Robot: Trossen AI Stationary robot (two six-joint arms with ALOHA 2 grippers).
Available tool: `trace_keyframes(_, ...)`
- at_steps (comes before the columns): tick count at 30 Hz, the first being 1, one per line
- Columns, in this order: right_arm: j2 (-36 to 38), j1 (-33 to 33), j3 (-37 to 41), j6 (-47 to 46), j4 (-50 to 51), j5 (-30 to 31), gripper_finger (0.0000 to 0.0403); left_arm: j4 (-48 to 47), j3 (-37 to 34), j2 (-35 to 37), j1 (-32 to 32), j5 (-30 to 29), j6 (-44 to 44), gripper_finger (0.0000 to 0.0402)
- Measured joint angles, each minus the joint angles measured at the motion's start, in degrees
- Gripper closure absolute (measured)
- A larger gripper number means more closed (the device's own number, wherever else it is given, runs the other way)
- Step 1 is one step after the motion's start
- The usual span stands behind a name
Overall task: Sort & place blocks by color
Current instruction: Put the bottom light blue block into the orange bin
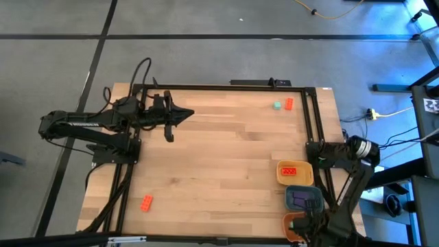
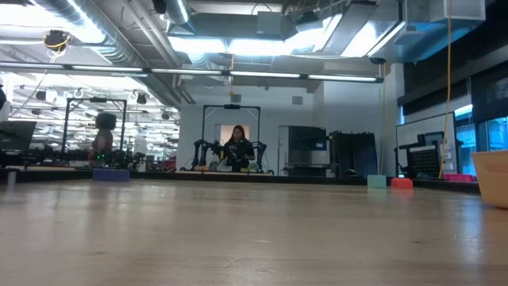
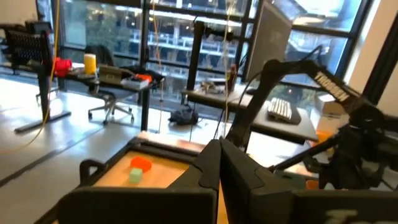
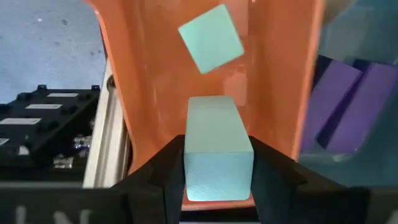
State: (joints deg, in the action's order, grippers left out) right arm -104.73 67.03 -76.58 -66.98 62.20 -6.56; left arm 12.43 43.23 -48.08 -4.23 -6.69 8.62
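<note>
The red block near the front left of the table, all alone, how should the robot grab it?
Probably from straight above, with the jaws across the narrow sides of the red block. It lies flat as a short bar, slightly slanted to the table edge, with bare wood all round it, so the wrist would turn to match.

Three rounded plastic trays line the wooden table's (image 1: 219, 158) four-to-five o'clock edge: the yellow tray (image 1: 295, 173), holding an orange-red block (image 1: 289, 171), lies farthest in; the blue-grey tray (image 1: 304, 197), holding purple blocks (image 1: 302, 199), sits between; the orange tray (image 1: 293, 225) is nearest.

A teal-green block (image 1: 277, 105) and an orange-red bar (image 1: 289, 103) lie together at one o'clock; another orange-red piece (image 1: 146, 202) lies at seven o'clock.
</note>
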Motion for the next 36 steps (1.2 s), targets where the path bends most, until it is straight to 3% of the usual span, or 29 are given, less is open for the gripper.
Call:
trace_keyframes(9,-3.21,0.04,0.00,-0.34,-1.79,-0.35,0.0259,0.09,-0.05,0.23,0.00,-1.24,-0.02,0.0402)
trace_keyframes(36,-3.12,0.02,2.34,-3.42,-3.51,-2.50,0.0257,0.07,-0.05,0.23,0.00,-1.36,-0.24,0.0402)
